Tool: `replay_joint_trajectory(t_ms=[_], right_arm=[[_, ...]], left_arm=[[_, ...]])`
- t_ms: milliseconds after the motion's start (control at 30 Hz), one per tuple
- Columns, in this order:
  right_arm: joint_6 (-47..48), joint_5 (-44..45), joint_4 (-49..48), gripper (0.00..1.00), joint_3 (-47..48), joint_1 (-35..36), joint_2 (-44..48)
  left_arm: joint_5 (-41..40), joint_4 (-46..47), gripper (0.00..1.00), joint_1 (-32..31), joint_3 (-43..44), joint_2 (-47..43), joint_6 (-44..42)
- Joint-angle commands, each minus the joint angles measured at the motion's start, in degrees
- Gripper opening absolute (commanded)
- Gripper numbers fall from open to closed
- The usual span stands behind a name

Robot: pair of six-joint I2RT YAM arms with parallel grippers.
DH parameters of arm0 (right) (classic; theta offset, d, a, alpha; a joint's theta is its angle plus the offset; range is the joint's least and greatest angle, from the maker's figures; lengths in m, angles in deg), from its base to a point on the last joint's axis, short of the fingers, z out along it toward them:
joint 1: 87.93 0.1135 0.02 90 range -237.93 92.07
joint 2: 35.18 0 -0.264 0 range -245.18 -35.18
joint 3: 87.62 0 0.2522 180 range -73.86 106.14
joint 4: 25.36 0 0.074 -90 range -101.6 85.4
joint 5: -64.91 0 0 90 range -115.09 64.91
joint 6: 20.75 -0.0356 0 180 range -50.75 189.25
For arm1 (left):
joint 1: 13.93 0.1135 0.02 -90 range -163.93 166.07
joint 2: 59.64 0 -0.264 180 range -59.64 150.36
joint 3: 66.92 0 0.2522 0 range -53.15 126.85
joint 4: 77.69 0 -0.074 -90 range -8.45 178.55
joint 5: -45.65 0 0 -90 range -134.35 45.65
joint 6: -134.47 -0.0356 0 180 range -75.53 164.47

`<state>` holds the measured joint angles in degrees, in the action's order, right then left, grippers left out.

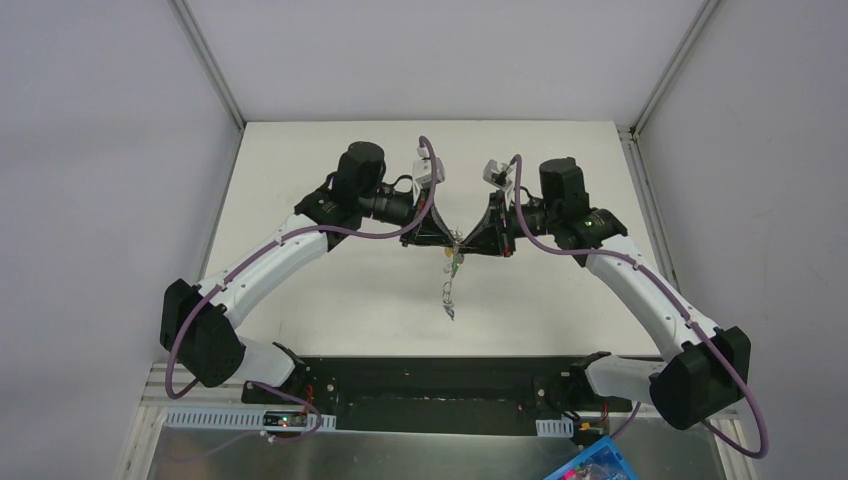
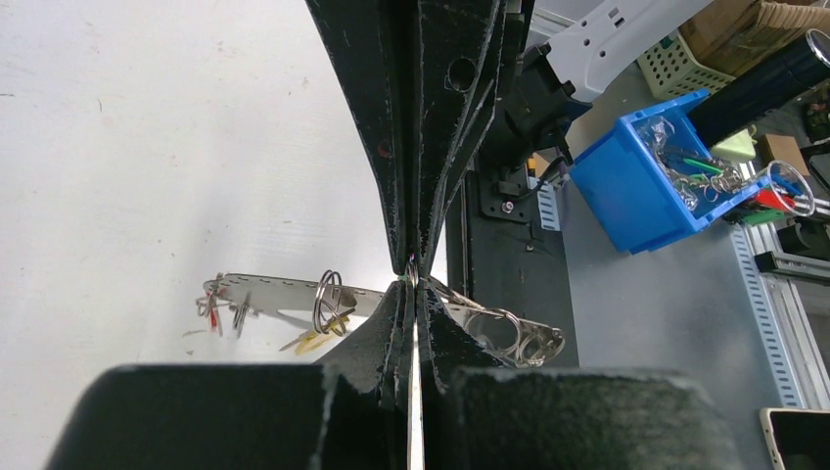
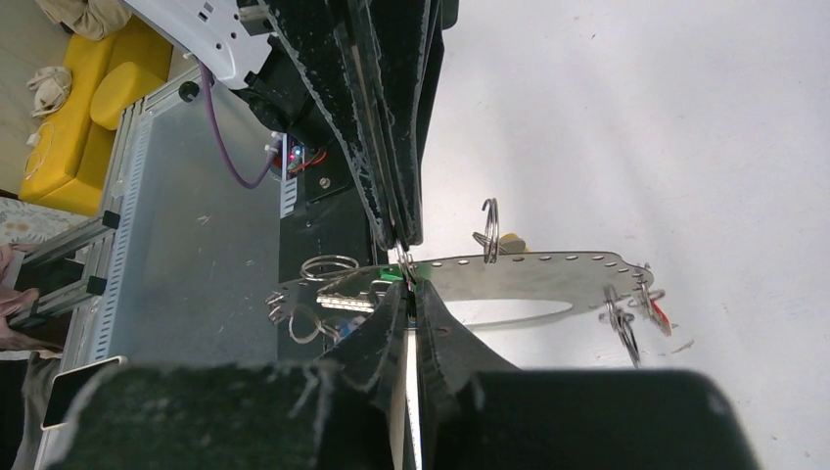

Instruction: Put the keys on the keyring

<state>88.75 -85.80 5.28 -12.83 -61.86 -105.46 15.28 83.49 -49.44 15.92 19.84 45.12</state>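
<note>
My left gripper (image 1: 445, 237) and right gripper (image 1: 472, 238) meet tip to tip above the middle of the table. Both are shut on a small wire keyring (image 2: 412, 275), which also shows in the right wrist view (image 3: 401, 260). The ring sits at the edge of a thin perforated metal plate (image 2: 274, 291) (image 3: 548, 269). Several other rings hang along the plate. A green key (image 3: 398, 275) shows right at the pinch. A yellow key (image 2: 318, 340) and a red key (image 2: 210, 308) hang on rings further along the plate. I cannot make out the blue key with certainty.
A blue bin (image 2: 626, 186) holding spare rings and keys stands off the table beyond the black base rail (image 1: 430, 385); it also shows at the bottom right of the top view (image 1: 590, 465). A phone (image 2: 798, 436) lies on the grey bench.
</note>
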Motion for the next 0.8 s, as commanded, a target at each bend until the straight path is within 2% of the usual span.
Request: replay_joint_trajectory(t_ms=[0, 333, 600, 767], right_arm=[[-0.4, -2.7, -2.8, 0.06, -0.4, -0.3, 1.3], [-2.6, -4.3, -6.1, 0.08, -2.8, -0.3, 0.3], [-3.3, -4.6, -6.4, 0.23, -2.3, -0.2, 0.7], [-2.7, -3.6, -5.7, 0.27, -1.0, -0.5, 2.3]], left_arm=[[3.1, 4.9, 0.0, 0.7, -0.1, -2.9, 2.5], [4.3, 11.2, 0.0, 1.2, -0.7, -2.8, 7.5], [4.4, 12.6, 0.0, 1.3, -1.8, -2.8, 8.1], [4.5, 12.9, 0.0, 1.3, -2.6, -3.0, 8.1]])
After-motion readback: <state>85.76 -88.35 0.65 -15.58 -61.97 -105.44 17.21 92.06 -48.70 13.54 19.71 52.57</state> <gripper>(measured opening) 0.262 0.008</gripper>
